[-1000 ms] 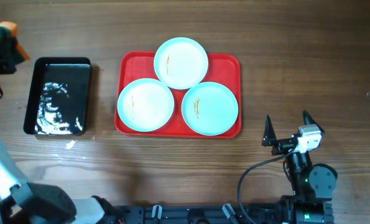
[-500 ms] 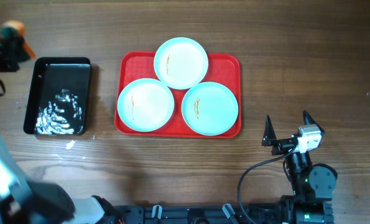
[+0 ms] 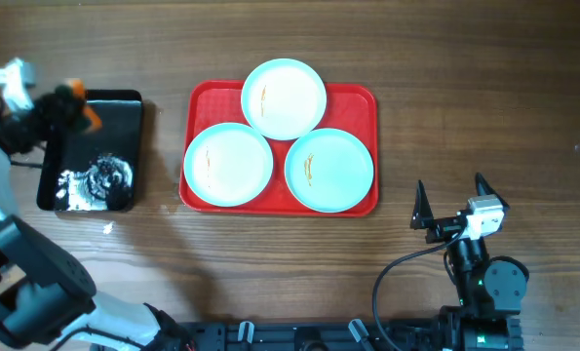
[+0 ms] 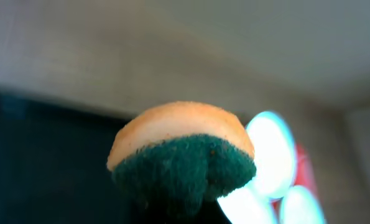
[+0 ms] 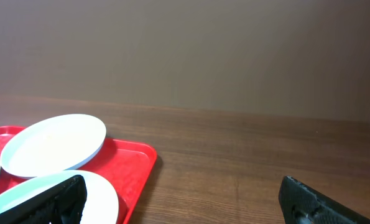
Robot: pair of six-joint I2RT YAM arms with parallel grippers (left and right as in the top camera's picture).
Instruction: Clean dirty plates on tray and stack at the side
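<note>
three plates (image 3: 284,97) sit snug on the red tray (image 3: 364,101) mid-desk (image 3: 484,78), each orange-streaked, while the left fingers (image 3: 56,109) clamp an orange-and-green sponge (image 4: 181,155) over the black tray (image 3: 139,146), and the right fingers (image 3: 422,207) stand spread wide, front right.

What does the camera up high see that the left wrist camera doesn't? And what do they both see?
Only the overhead view shows the whole red tray, all three plates with their orange-brown smears, a white foamy-looking patch in the black tray, and the right gripper with its fingers apart. Only the left wrist view shows the sponge up close, with its dark green scrubby side. Both show the sponge's orange part, the black tray, some plates and a bit of red tray.
</note>
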